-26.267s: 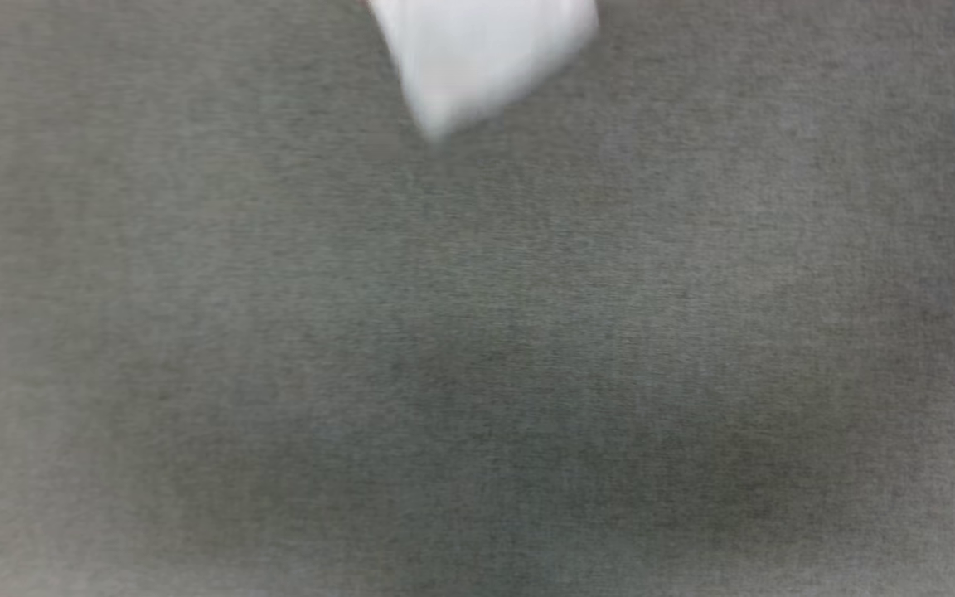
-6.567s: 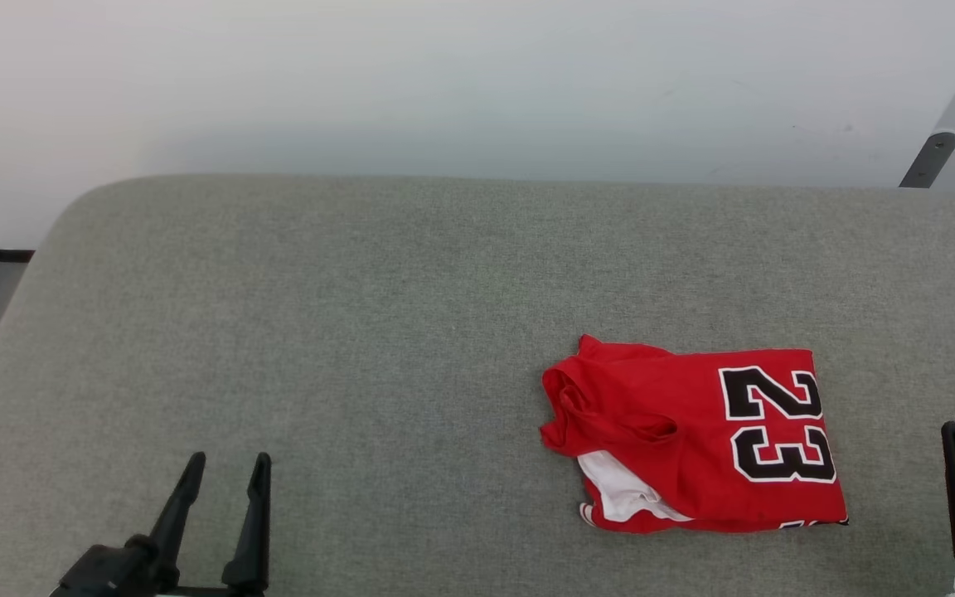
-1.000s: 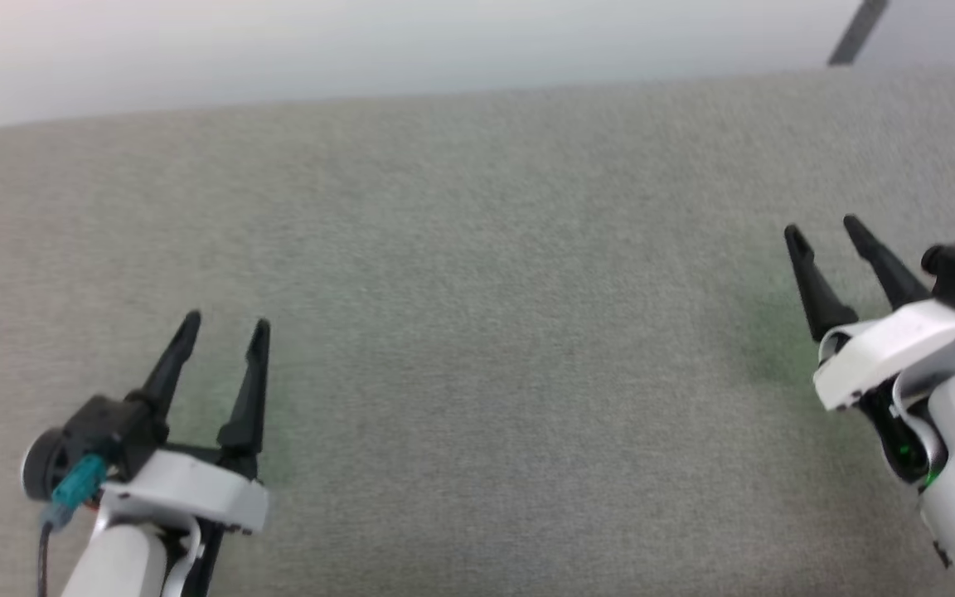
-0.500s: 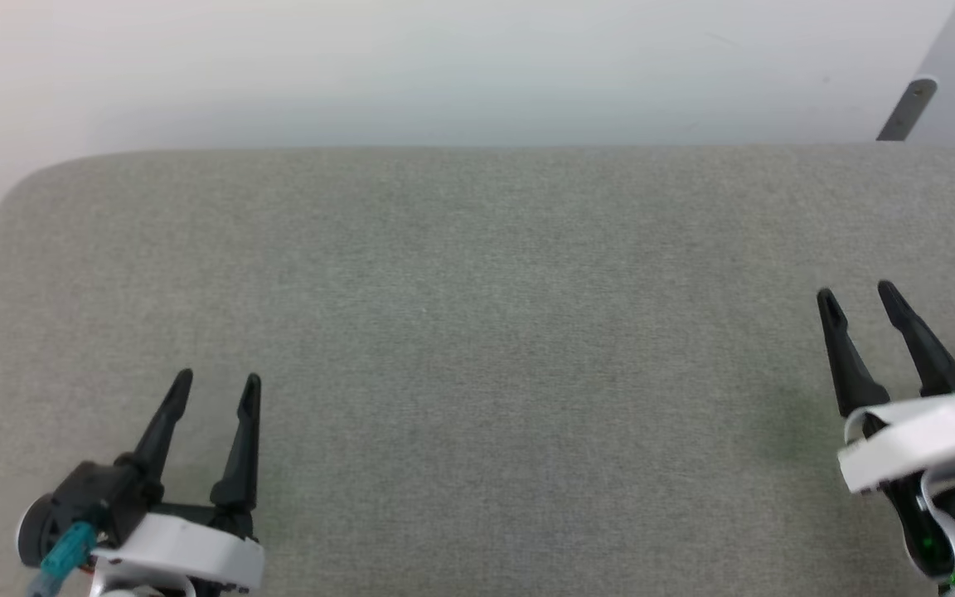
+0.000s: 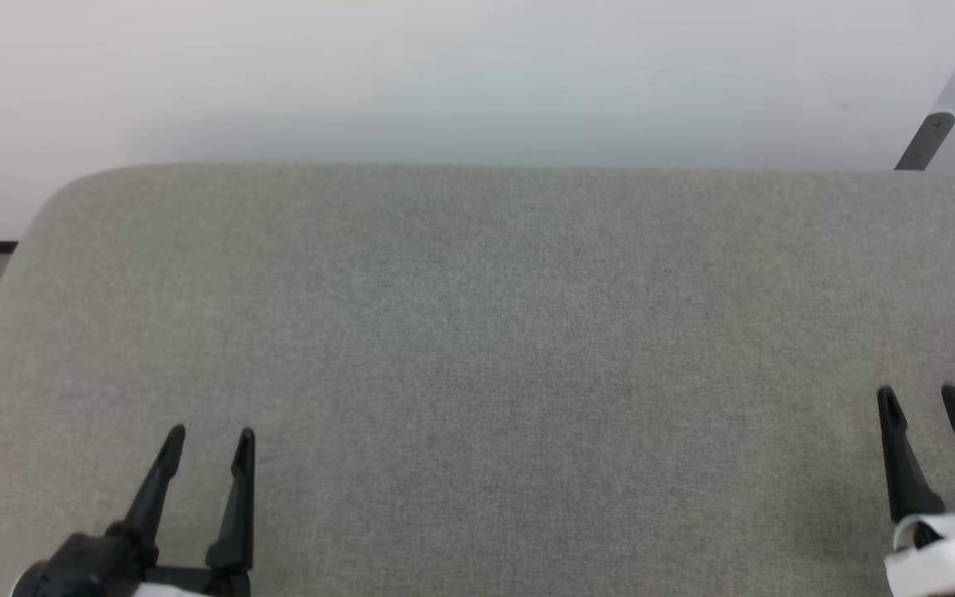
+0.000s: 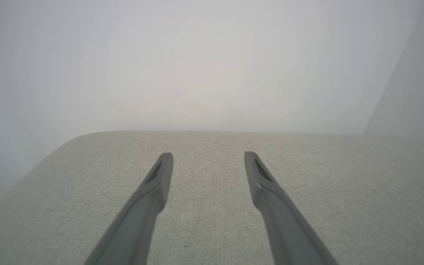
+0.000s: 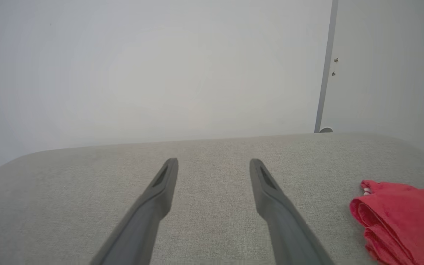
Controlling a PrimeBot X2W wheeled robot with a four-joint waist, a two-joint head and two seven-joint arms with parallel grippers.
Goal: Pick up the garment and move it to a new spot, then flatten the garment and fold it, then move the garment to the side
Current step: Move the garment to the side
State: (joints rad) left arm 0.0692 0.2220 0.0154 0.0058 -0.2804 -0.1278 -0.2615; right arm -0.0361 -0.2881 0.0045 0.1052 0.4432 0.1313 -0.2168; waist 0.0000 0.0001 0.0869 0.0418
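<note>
Our left pincer (image 5: 210, 434) hangs spread over the grey tabletop (image 5: 477, 274), holding nothing. Our right pincer (image 5: 918, 393) is spread as well and empty. The garment (image 7: 403, 217) lies in a red, layered bundle on the tabletop just to the right of the right pincer, near it but not touching, and well away to the right of the left pincer. We judge it sits there as the folded shirt set aside, the task all but done. Both pincers stand wide and clear of it, so no fold is dragged loose.
</note>
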